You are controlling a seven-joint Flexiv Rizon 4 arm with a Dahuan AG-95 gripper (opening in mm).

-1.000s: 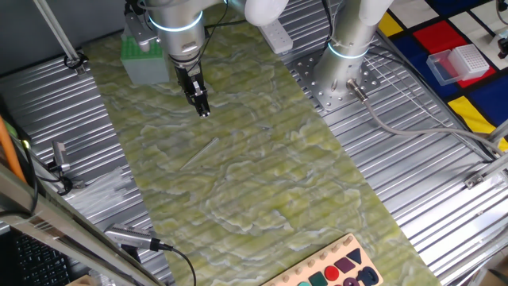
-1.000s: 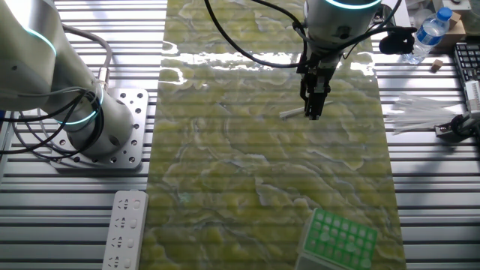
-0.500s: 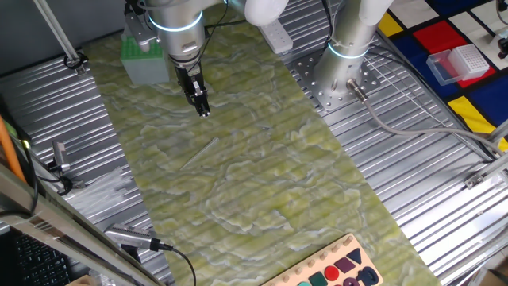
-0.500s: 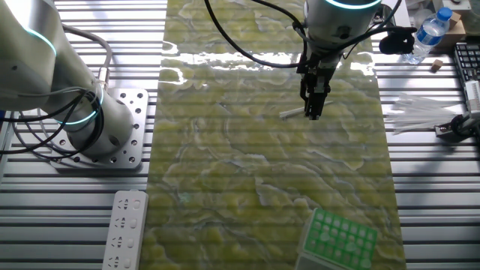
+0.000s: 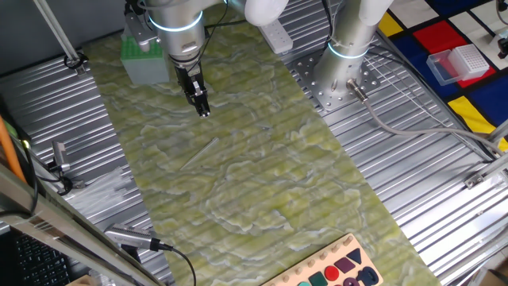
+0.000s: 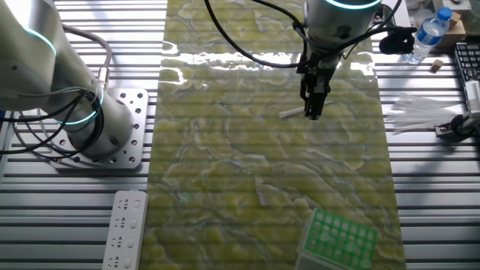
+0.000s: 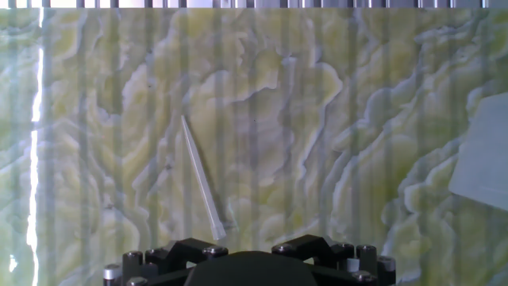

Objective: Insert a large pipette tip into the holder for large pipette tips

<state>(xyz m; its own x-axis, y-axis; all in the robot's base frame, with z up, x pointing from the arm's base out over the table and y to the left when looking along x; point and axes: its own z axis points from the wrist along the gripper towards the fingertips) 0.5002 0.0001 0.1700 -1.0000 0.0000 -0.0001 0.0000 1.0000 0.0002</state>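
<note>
The large pipette tip (image 5: 198,153) lies flat on the green marbled mat, a slender, nearly clear tube. It also shows in the other fixed view (image 6: 292,113) and in the hand view (image 7: 201,176), running from upper left down to the hand's edge. The holder with the green top (image 5: 143,56) stands at the mat's far left corner, and it shows near the front in the other fixed view (image 6: 341,238). My gripper (image 5: 203,109) hangs above the mat between holder and tip, fingers wide open and empty; it also shows in the other fixed view (image 6: 313,112).
A second robot base (image 5: 341,71) stands on the ribbed metal table beside the mat. A white power strip (image 6: 124,229) lies near it. A clear box with a white grid top (image 5: 460,62) sits far right. A bag of tips (image 6: 420,112) and a bottle (image 6: 427,34) are off the mat.
</note>
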